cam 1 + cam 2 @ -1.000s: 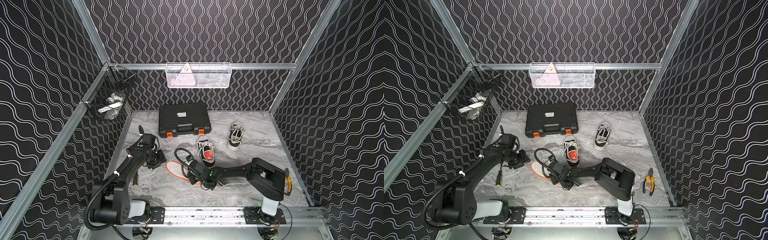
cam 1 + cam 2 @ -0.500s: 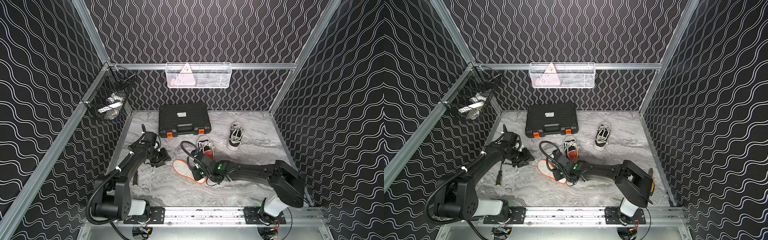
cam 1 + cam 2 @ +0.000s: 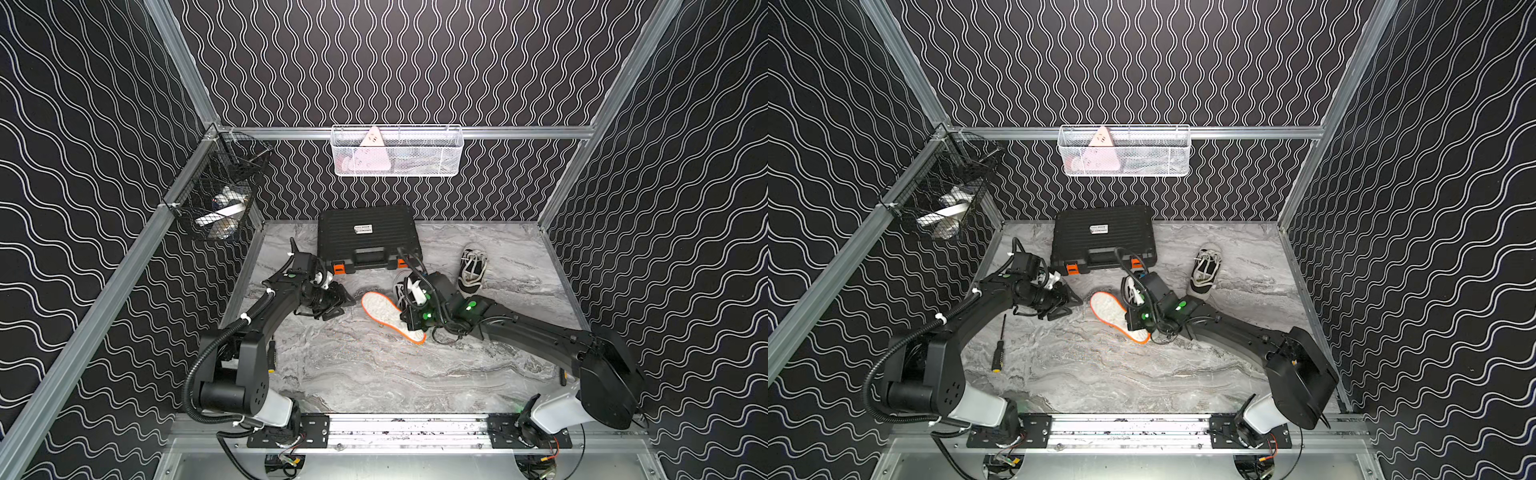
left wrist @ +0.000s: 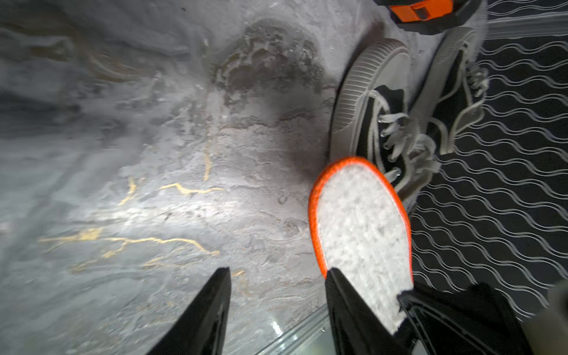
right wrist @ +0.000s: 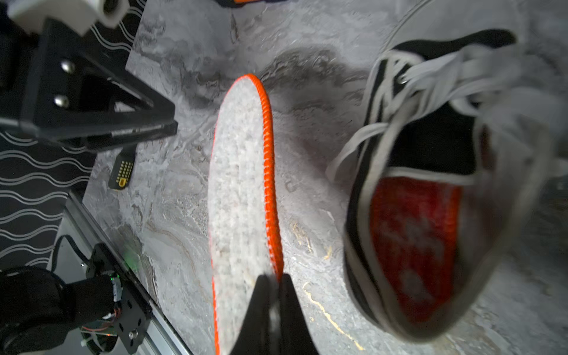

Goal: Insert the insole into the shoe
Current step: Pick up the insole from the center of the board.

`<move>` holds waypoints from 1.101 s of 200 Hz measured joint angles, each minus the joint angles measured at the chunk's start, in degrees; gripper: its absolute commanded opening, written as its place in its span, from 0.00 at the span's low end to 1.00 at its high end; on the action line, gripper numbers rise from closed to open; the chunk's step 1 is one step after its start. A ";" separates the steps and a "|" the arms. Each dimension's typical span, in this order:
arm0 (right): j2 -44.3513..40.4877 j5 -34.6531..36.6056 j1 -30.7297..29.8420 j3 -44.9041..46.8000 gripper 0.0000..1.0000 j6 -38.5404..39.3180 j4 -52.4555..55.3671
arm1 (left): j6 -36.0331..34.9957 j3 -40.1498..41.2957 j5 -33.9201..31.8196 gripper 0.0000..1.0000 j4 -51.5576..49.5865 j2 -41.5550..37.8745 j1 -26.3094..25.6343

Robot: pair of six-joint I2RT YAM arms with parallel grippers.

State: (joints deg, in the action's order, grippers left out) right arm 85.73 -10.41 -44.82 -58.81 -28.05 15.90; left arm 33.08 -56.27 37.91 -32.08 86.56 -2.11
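1. The left arm bends up from its base and reaches forward, wrist low over the desk, pointing toward the right arm.
2. The left jaws stand apart, bare desk showing between them.
3. The right arm stretches long and low toward the left arm.
4. The right jaws are pinched together on the edge of the insole.

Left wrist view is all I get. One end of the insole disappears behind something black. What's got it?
Observer: The right end effector, shut on that end of the insole; the right wrist view shows it.
Operator: Can you see into the shoe beside it?
Observer: Yes, its opening shows red inside.
Operator: Clutter near the left arm?
Observer: A screwdriver lies on the table beside it, in a top view.
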 measured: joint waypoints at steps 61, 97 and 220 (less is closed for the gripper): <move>-2.12 -15.56 8.41 -4.98 0.00 3.32 8.26 | 2.82 0.68 15.21 0.65 14.29 0.37 0.07; -1.68 -22.34 9.62 -5.11 0.00 4.09 10.29 | -1.62 -2.49 18.40 0.66 12.79 1.73 -0.85; 0.90 -28.87 10.82 -4.52 0.00 2.05 5.03 | -10.43 -1.38 16.04 0.62 3.04 1.57 -1.57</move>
State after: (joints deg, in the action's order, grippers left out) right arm 86.63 -39.29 -34.00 -63.33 -26.00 20.93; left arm 22.65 -57.65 53.95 -29.04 88.14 -3.68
